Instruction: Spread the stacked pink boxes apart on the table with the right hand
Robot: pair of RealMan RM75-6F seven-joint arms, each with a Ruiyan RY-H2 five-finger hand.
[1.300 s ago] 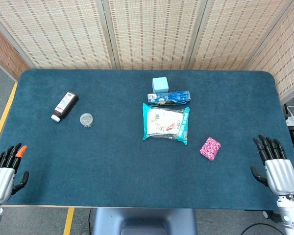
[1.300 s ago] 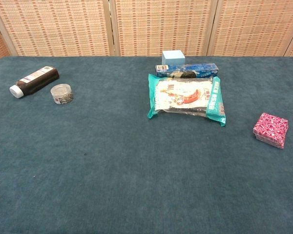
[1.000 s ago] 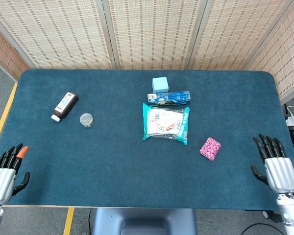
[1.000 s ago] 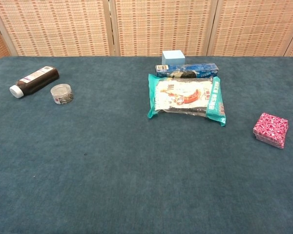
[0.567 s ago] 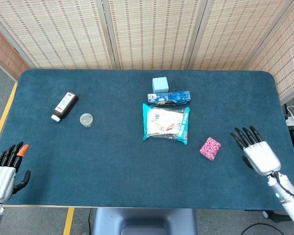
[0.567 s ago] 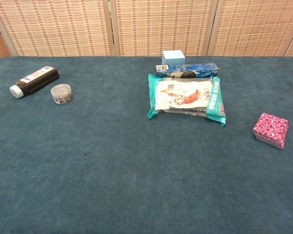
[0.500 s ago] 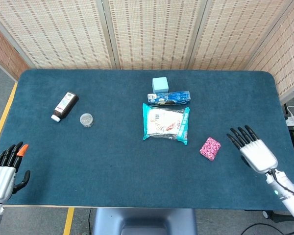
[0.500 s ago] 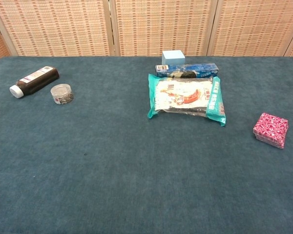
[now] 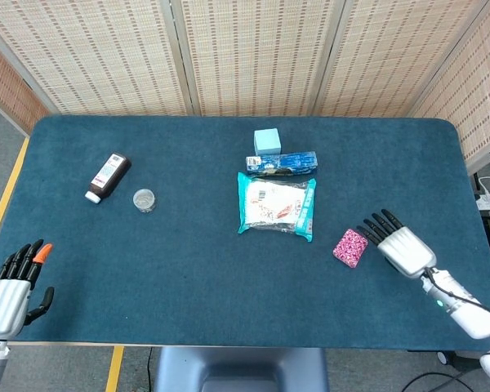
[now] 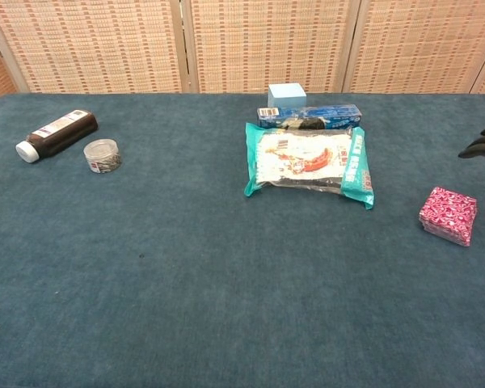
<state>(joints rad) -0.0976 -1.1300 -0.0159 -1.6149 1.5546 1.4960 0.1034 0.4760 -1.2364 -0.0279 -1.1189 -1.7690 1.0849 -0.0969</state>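
The approach step is judged in hand: the white right hand (image 9: 402,245), fingers spread and holding nothing, is seen at lower right just beside the small stack of pink patterned boxes (image 9: 350,247), and a lowering onto its top is called for next.

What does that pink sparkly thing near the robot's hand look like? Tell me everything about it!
The pink boxes are a small squarish stack, bright pink with tiny white speckles, probably printed paper or card. Edge lines on the side show flat boxes lying one on another, stacked together. The stack rests flat on the blue-green table, right of the snack bag. The open right robot hand is close beside it; from above its fingertips reach the edge, but touching is unclear.
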